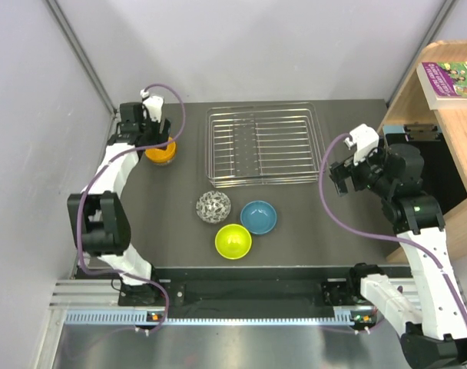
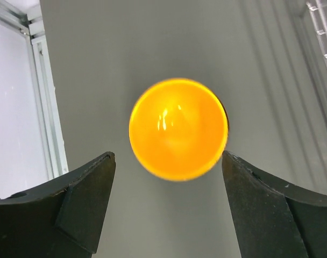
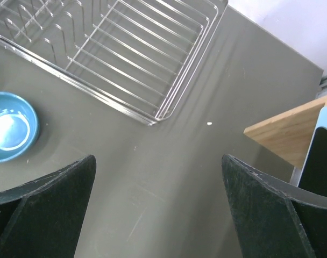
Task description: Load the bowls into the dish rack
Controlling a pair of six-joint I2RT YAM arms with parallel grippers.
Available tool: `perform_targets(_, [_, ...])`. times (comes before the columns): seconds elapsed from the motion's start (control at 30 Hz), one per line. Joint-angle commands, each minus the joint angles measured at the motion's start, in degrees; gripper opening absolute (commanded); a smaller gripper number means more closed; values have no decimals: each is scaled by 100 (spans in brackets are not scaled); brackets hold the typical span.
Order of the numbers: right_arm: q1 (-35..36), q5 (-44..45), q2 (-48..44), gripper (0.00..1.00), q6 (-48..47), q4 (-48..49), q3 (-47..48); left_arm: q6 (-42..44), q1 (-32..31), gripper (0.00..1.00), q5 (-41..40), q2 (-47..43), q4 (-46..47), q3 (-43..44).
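Observation:
The orange bowl (image 1: 160,151) (image 2: 178,129) stands on the dark table left of the dish rack (image 1: 264,146). My left gripper (image 1: 157,137) (image 2: 168,158) hovers right over it, open, a finger on each side of the bowl and neither touching it. The rack, a silver wire one, holds nothing. In front of it sit the mosaic bowl (image 1: 213,207), the blue bowl (image 1: 258,217) (image 3: 10,126) and the lime green bowl (image 1: 233,241). My right gripper (image 1: 338,178) (image 3: 158,158) is open over bare table beside the rack's near right corner (image 3: 153,115).
A wooden shelf (image 1: 441,115) (image 3: 287,131) with a book (image 1: 451,78) on top stands along the right edge, close behind my right arm. A pale wall with a metal frame (image 2: 45,107) borders the table on the left, near the orange bowl.

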Motion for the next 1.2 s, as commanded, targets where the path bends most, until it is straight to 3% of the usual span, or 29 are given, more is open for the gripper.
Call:
perform_targets(0.0, [29, -48, -141, 99, -179, 163, -126, -109, 89, 84, -153, 649, 65, 679])
perform_targets(0.43, [29, -65, -220, 100, -268, 172, -364, -170, 555, 72, -276, 2108, -208, 1858])
perform_targets(0.5, [38, -65, -211, 100, -259, 180, -373, -162, 564, 69, -259, 2214, -234, 1893])
perform_targets(0.77, [46, -92, -150, 100, -188, 207, -302, -100, 564, 45, -101, 2390, -375, 1788])
perform_targets(1.17, [73, -171, -79, 99, -22, 303, -294, 5, 564, 38, 23, 2372, -480, 1638])
